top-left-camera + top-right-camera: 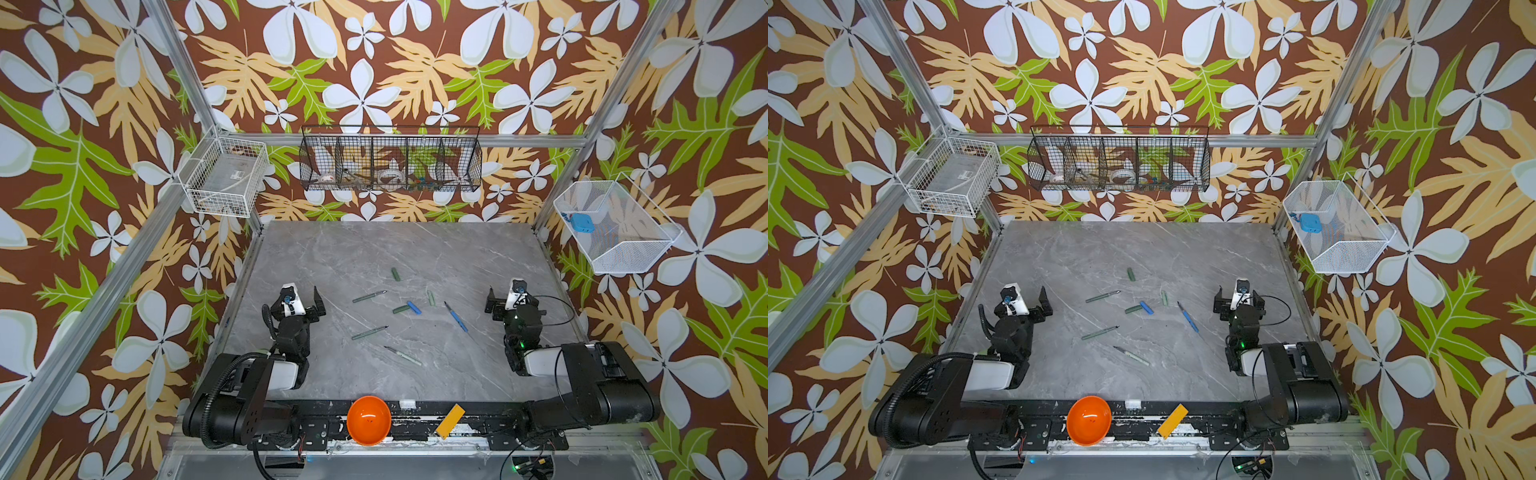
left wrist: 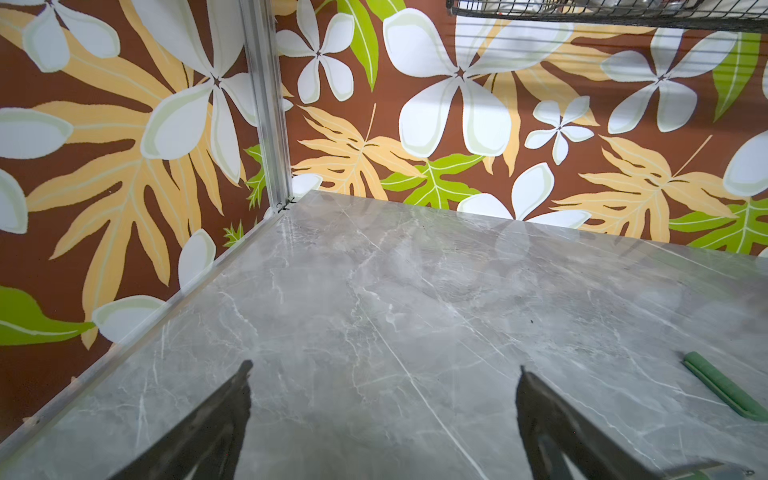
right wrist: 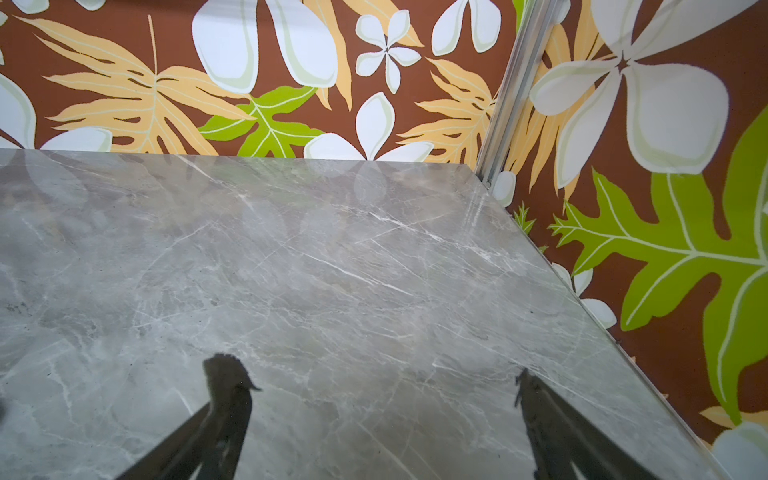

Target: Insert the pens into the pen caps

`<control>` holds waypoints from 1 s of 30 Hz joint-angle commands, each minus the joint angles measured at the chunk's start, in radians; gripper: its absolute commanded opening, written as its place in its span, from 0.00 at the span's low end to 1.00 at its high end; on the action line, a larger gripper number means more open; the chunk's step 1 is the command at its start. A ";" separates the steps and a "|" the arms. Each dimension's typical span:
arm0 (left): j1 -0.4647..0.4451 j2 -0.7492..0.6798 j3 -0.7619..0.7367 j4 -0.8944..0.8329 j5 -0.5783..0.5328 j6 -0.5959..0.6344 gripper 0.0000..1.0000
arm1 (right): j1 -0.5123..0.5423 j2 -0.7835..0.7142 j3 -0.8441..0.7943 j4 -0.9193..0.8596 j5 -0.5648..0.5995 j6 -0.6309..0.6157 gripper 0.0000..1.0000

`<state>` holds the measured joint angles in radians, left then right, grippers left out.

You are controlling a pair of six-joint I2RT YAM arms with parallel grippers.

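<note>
Several pens lie on the grey marble table (image 1: 415,249): two dark green pens (image 1: 369,296) (image 1: 369,333), a pale grey-green pen (image 1: 402,356) and a blue pen (image 1: 456,316). Among them lie the pen caps: dark green caps (image 1: 395,274) (image 1: 401,309), a blue cap (image 1: 414,307) and a pale green cap (image 1: 431,297). My left gripper (image 1: 301,297) (image 2: 385,368) stands open and empty, left of the pens. A dark green cap (image 2: 723,388) shows at the edge of the left wrist view. My right gripper (image 1: 507,297) (image 3: 376,370) is open and empty, right of the blue pen.
An orange bowl (image 1: 368,419) and a yellow block (image 1: 451,420) sit on the front rail. On the walls hang a black wire basket (image 1: 390,158), a white wire basket (image 1: 226,176) and a white mesh basket (image 1: 615,226).
</note>
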<state>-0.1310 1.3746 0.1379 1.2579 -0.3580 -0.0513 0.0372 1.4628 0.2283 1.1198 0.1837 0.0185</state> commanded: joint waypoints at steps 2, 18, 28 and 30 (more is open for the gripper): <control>0.002 0.000 0.006 0.017 0.007 -0.005 1.00 | -0.001 0.001 0.003 -0.001 -0.007 0.003 1.00; -0.001 -0.198 0.121 -0.336 -0.005 -0.014 1.00 | 0.075 -0.207 0.336 -0.739 -0.184 0.070 0.82; -0.054 -0.382 0.284 -0.685 0.348 -0.235 1.00 | 0.439 -0.180 0.692 -1.292 -0.278 -0.022 0.74; -0.106 -0.385 0.277 -0.685 0.298 -0.243 1.00 | 0.495 -0.148 0.745 -1.359 -0.323 -0.010 0.74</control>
<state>-0.1940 0.9962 0.4183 0.6197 -0.0990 -0.2382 0.4828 1.2884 0.9287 -0.0502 -0.0914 0.0185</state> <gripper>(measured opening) 0.998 0.740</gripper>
